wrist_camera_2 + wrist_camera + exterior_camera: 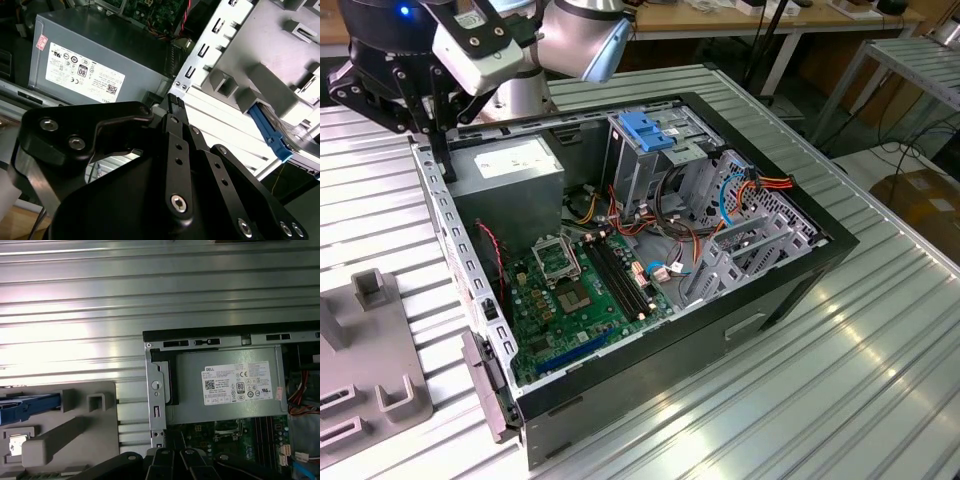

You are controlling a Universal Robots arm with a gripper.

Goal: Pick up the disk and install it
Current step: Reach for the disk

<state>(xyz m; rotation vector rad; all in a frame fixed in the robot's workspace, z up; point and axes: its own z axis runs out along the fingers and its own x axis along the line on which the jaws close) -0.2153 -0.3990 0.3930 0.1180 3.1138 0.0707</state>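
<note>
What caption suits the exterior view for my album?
Robot's tool at the rim of an opened computer case, beside its power supply.

Gripper hovering at the corner of the computer case, beside the power supply.

The black gripper (172, 102) is occupying the foreground; its fingertips are meeting with nothing between them and are pointing at the corner of the case frame (205, 45), a grey metal strip with slots. The power supply (100, 45), a grey box with a white label, is sitting inside the case just beside that corner, and a green circuit board (150, 9) is showing beyond it. Outside the case, a grey plastic holder (270, 70) is resting on the ribbed metal table (225, 127). The disk (272, 134) is lying in the holder, showing its blue rail, well apart from the gripper.
</note>
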